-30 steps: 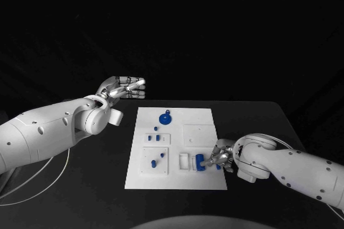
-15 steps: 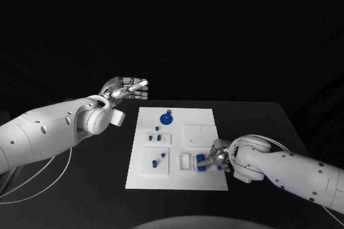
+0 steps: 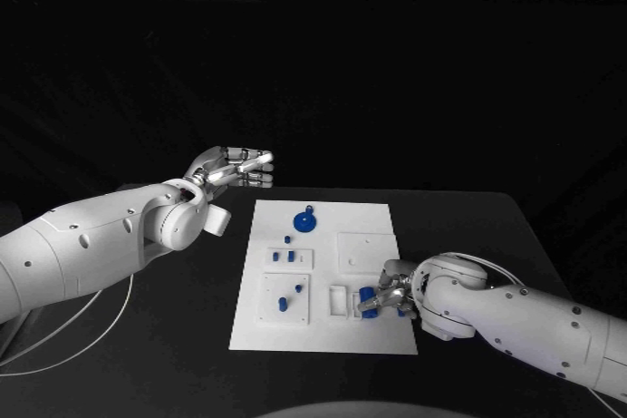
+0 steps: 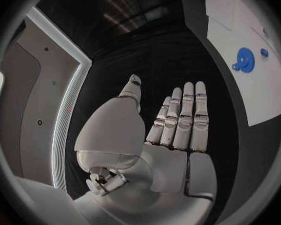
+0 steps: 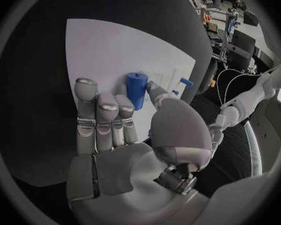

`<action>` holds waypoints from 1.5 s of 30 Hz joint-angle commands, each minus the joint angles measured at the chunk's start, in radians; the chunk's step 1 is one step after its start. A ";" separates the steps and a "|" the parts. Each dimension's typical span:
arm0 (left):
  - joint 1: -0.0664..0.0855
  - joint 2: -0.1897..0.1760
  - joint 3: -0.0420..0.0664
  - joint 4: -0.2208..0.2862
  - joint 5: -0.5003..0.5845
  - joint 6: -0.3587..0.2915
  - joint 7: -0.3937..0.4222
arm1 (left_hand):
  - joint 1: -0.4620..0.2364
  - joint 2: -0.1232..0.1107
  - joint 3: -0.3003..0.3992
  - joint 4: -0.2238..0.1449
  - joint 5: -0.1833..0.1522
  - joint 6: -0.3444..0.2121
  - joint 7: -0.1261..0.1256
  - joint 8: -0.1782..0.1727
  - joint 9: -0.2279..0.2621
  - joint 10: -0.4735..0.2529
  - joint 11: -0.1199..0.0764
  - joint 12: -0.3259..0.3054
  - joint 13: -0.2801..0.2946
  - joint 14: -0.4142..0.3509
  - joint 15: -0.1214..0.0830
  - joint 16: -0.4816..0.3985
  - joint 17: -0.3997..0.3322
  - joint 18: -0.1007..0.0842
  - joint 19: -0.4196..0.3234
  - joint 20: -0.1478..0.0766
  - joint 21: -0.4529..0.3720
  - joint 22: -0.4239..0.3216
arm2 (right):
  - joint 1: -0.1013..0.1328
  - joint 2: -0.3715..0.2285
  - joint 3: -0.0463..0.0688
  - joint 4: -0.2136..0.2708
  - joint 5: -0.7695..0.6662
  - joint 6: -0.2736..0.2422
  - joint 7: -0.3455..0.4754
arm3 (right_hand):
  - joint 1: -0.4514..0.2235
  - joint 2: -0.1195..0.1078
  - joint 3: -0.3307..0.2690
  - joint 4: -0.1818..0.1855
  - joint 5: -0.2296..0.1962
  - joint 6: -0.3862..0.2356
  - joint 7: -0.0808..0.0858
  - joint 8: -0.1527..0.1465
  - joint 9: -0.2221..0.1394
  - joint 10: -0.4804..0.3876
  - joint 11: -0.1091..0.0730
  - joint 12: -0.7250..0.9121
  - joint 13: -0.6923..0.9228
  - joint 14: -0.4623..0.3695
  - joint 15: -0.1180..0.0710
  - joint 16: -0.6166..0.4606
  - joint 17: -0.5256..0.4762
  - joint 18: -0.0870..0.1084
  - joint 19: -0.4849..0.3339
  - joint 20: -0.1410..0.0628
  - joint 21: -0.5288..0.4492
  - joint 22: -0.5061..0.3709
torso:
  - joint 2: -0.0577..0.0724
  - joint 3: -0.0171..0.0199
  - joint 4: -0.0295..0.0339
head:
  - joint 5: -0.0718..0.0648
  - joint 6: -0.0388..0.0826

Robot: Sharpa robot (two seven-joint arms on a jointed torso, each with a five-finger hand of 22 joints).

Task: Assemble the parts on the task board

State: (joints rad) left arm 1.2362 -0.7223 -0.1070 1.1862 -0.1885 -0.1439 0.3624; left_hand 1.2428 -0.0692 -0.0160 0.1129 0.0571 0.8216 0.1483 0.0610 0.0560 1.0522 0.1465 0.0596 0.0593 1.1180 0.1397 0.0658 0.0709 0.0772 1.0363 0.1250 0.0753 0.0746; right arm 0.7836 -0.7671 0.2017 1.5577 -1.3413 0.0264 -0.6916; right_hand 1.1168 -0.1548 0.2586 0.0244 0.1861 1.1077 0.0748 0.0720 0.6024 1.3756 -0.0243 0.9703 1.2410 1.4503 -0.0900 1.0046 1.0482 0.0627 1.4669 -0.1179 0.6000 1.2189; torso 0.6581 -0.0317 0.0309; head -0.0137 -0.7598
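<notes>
Right hand [image 3: 390, 296], lower centre, reaches for a blue cylinder [image 5: 136, 89] on the task board [image 3: 366, 338]; close on it, gently. Left hand [image 3: 236, 169] hangs flat, empty.

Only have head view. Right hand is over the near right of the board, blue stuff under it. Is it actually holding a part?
Observer: Right wrist view shows the right hand with a blue cylinder between thumb and fingers; not yet pinched, with the task board behind it.
Operator: Upright or lying flat?
Observer: It runs lengthwise along the fingers; its flat end face points away from the palm.
Operator: Left hand doing anything? Looks parked off the far left corner.
Observer: Left wrist view shows the left hand flat, fingers straight and together, nothing in it.
Operator: Anything near it?
Observer: The blue gear-like disc lies on the board well beyond its fingertips, untouched.
</notes>
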 commanded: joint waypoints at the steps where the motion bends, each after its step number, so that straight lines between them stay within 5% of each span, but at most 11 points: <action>1: 0.000 0.002 0.000 -0.001 0.001 0.023 0.001 | -0.006 0.005 -0.003 -0.002 -0.006 -0.002 0.003 -0.005 -0.001 -0.003 0.002 0.001 0.000 -0.006 0.000 -0.005 -0.001 -0.012 -0.005 0.002 -0.002 -0.001 | -0.010 0.011 -0.014 -0.027 -0.106 -0.010 -0.029 | 0.069 0.029 0.053 -0.113 0.017 -0.006 0.008 -0.009 -0.466 -0.013 0.000 -0.007 -0.006 -0.001 0.004 -0.007 -0.004 0.019 0.041 0.010 -0.007 0.002 | 0.000 -0.0004 0.0000 | 0.002 0.015; 7: 0.000 0.003 0.000 -0.002 0.001 0.026 -0.003 | -0.006 0.005 -0.003 -0.003 -0.006 0.000 0.000 -0.005 -0.001 -0.004 0.002 0.001 0.000 -0.006 0.000 -0.005 -0.001 -0.012 -0.005 0.002 -0.003 -0.001 | -0.010 0.012 -0.019 -0.039 -0.128 -0.024 -0.028 | 0.062 0.041 0.091 -0.183 0.018 0.002 0.007 -0.010 -0.478 -0.015 0.000 -0.002 -0.010 0.000 0.006 -0.007 -0.003 0.018 0.043 0.012 -0.007 0.011 | 0.000 -0.0001 0.0002 | 0.006 0.010; 10: 0.000 0.002 -0.001 -0.003 0.001 0.026 -0.006 | -0.006 0.007 -0.003 -0.004 -0.006 0.000 0.000 -0.005 -0.001 -0.004 0.002 0.001 0.000 -0.006 0.000 -0.005 -0.001 -0.011 -0.005 0.002 -0.002 -0.001 | -0.010 0.007 -0.021 -0.043 -0.098 -0.062 -0.025 | 0.052 0.050 0.167 -0.222 0.105 0.008 0.009 -0.009 -0.483 -0.024 -0.002 -0.007 -0.014 -0.001 0.005 -0.010 -0.005 0.017 0.041 0.011 -0.010 0.015 | 0.000 -0.0005 0.0000 | 0.007 0.009; 14: 0.000 0.001 -0.002 -0.002 -0.002 0.028 -0.014 | 0.005 0.009 0.000 -0.012 -0.005 -0.004 0.003 -0.006 -0.001 -0.006 0.003 0.001 0.000 -0.006 0.000 -0.005 -0.001 -0.011 -0.004 0.002 -0.002 -0.001 | -0.010 -0.003 -0.021 -0.049 -0.020 -0.116 -0.015 | 0.015 0.049 0.288 -0.260 0.164 0.006 0.010 -0.011 -0.486 -0.029 -0.003 -0.012 -0.020 -0.003 0.005 -0.014 -0.007 0.016 0.039 0.010 -0.006 0.027 | 0.001 -0.0003 -0.0003 | 0.008 0.006; 17: 0.000 0.000 -0.003 -0.002 -0.005 0.031 -0.020 | 0.008 0.010 -0.001 -0.018 -0.005 -0.009 0.001 -0.006 -0.001 -0.011 0.003 0.001 0.000 -0.008 0.001 -0.005 -0.001 -0.011 -0.005 0.003 -0.002 -0.001 | -0.008 -0.011 -0.022 -0.052 0.047 -0.153 -0.008 | 0.000 0.053 0.310 -0.271 0.193 0.017 0.011 -0.009 -0.482 -0.026 -0.005 -0.005 -0.018 -0.002 0.003 -0.011 -0.004 0.017 0.040 0.009 0.001 0.037 | 0.001 -0.0001 0.0001 | 0.008 0.005; 22: 0.000 0.000 -0.003 -0.002 -0.008 0.034 -0.027 | 0.010 0.014 -0.002 -0.027 -0.004 -0.009 0.002 -0.006 -0.001 -0.013 0.003 0.001 0.000 -0.009 0.001 -0.005 -0.001 -0.009 -0.004 0.004 -0.002 -0.001 | 0.001 -0.024 -0.022 -0.049 0.148 -0.193 0.002 | -0.007 0.062 0.298 -0.279 0.205 0.034 0.005 -0.009 -0.474 -0.022 -0.008 0.001 -0.017 -0.002 0.001 -0.009 -0.002 0.015 0.041 0.007 0.001 0.046 | 0.001 -0.0003 -0.0003 | 0.005 0.000; 23: 0.000 0.000 -0.003 -0.002 -0.009 0.034 -0.029 | 0.010 0.014 -0.002 -0.028 -0.004 -0.009 0.002 -0.006 -0.001 -0.013 0.003 0.001 0.000 -0.009 0.001 -0.005 -0.001 -0.009 -0.004 0.004 -0.002 -0.001 | 0.004 -0.027 -0.022 -0.048 0.173 -0.198 0.006 | -0.012 0.066 0.289 -0.275 0.184 0.038 0.003 -0.008 -0.472 -0.021 -0.009 0.002 -0.017 -0.001 0.001 -0.009 -0.001 0.014 0.041 0.007 0.001 0.048 | 0.001 -0.0002 -0.0003 | 0.004 -0.004; 25: 0.000 0.000 -0.003 -0.002 -0.012 0.032 -0.036 | 0.019 0.023 -0.002 -0.043 -0.002 -0.011 0.003 -0.006 -0.001 -0.017 0.004 0.001 0.000 -0.008 0.001 -0.005 0.000 -0.008 -0.004 0.004 -0.002 -0.001 | 0.010 -0.032 -0.022 -0.048 0.219 -0.204 0.012 | -0.023 0.084 0.257 -0.247 0.048 0.050 -0.006 -0.008 -0.467 -0.017 -0.010 0.006 -0.016 0.000 0.001 -0.007 0.000 0.013 0.042 0.007 0.001 0.048 | 0.000 -0.0004 -0.0001 | 0.008 -0.005; 26: 0.000 0.001 -0.004 -0.002 -0.014 0.033 -0.039 | 0.023 0.026 -0.003 -0.050 -0.002 -0.015 0.002 -0.006 -0.002 -0.023 0.003 0.001 0.000 -0.009 0.002 -0.005 0.000 -0.008 -0.003 0.004 -0.002 0.000 | 0.013 -0.034 -0.022 -0.049 0.234 -0.207 0.014 | -0.014 0.087 0.242 -0.238 0.044 0.052 -0.007 -0.009 -0.465 -0.017 -0.010 0.008 -0.015 0.001 0.001 -0.007 0.000 0.011 0.043 0.007 0.001 0.049 | 0.000 -0.0006 -0.0003 | 0.010 -0.006; 42: 0.000 0.001 -0.005 -0.005 -0.028 0.032 -0.062 | 0.031 0.028 -0.007 -0.065 -0.002 -0.032 -0.001 -0.007 -0.002 -0.042 0.003 0.001 0.000 -0.008 0.002 -0.005 0.001 -0.005 -0.001 0.005 -0.001 0.000 | 0.039 -0.058 -0.020 0.016 0.348 -0.227 0.032 | -0.010 0.095 0.172 -0.206 0.096 0.087 -0.022 -0.008 -0.459 -0.011 -0.016 0.016 -0.014 0.002 -0.004 -0.001 0.002 0.005 0.046 0.002 0.007 0.058 | 0.001 -0.0018 0.0018 | 0.014 -0.010; 45: 0.000 0.001 -0.005 -0.005 -0.029 0.034 -0.064 | 0.031 0.029 -0.009 -0.067 -0.002 -0.031 0.000 -0.007 -0.002 -0.043 0.003 0.001 0.000 -0.008 0.002 -0.005 0.001 -0.005 -0.001 0.005 -0.002 0.000 | 0.041 -0.054 -0.020 0.031 0.358 -0.231 0.035 | -0.010 0.091 0.184 -0.220 0.221 0.091 -0.019 -0.008 -0.459 -0.012 -0.017 0.017 -0.013 0.001 -0.005 0.000 0.002 0.005 0.046 0.001 0.009 0.060 | 0.001 -0.0019 0.0019 | 0.018 -0.013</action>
State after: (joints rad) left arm 1.2357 -0.7230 -0.1124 1.1805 -0.2093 -0.1259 0.3010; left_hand 1.2684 -0.0446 -0.0257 0.0507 0.0571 0.7966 0.1480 0.0572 0.0553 1.0164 0.1500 0.0596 0.0593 1.1146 0.1432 0.0658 0.0711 0.0772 1.0364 0.1250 0.0753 0.0747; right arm 0.8241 -0.8226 0.1812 1.5814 -1.0248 -0.1916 -0.6604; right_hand 1.0676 -0.1037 0.4393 -0.1867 0.3861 1.1777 0.0657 0.0550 0.1386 1.3583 -0.0399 0.9819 1.2275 1.4540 -0.0874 0.9989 1.0494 0.0751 1.4666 -0.1105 0.6038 1.2782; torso 0.6587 -0.0331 0.0321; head 0.0012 -0.7696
